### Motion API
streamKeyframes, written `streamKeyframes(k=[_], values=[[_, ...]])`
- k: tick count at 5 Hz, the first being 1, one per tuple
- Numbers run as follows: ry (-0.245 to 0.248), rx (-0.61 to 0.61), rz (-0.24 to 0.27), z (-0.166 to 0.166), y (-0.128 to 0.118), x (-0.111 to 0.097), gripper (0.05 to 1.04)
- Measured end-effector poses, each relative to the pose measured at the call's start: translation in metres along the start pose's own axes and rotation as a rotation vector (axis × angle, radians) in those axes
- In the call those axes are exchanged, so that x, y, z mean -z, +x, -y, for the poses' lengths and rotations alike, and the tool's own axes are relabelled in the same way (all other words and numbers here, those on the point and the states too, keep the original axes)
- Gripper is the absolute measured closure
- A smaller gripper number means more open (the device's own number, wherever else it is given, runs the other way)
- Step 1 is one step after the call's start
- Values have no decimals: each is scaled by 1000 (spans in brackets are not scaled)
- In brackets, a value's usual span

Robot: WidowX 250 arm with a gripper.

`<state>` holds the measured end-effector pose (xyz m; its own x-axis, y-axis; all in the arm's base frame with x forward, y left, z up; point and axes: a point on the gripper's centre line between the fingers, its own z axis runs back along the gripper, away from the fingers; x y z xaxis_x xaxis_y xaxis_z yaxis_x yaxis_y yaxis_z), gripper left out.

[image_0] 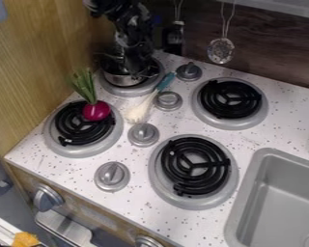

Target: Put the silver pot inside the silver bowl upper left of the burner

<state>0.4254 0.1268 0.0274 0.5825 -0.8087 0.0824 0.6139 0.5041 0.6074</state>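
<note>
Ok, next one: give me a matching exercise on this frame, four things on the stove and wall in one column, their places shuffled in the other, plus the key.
Things
1. purple vegetable
2. teal-handled brush
3. perforated utensil
4. silver pot

Places
A. hanging in front of the dark back wall
B. at the back-left burner, below the arm
C. on the front-left burner
D. on the speckled counter, close to the knobs

Pairs: 1-C, 2-D, 3-A, 4-B
</note>
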Motion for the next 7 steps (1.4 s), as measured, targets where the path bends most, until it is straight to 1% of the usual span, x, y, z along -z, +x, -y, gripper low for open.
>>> streamKeyframes(k=[1,2,3,4,5,6,7], values=[[-22,-17,-34,0,-6,-1,530],[-18,-24,-60,-2,-10,-3,229],[-51,-59,-113,1,-17,-9,79],[-46,-92,-120,-4,-11,-27,82],[-108,-148,-154,7,-12,-30,82],[-168,-193,-160,26,-8,-34,82],[-183,-310,-184,58,-1,-50,83]])
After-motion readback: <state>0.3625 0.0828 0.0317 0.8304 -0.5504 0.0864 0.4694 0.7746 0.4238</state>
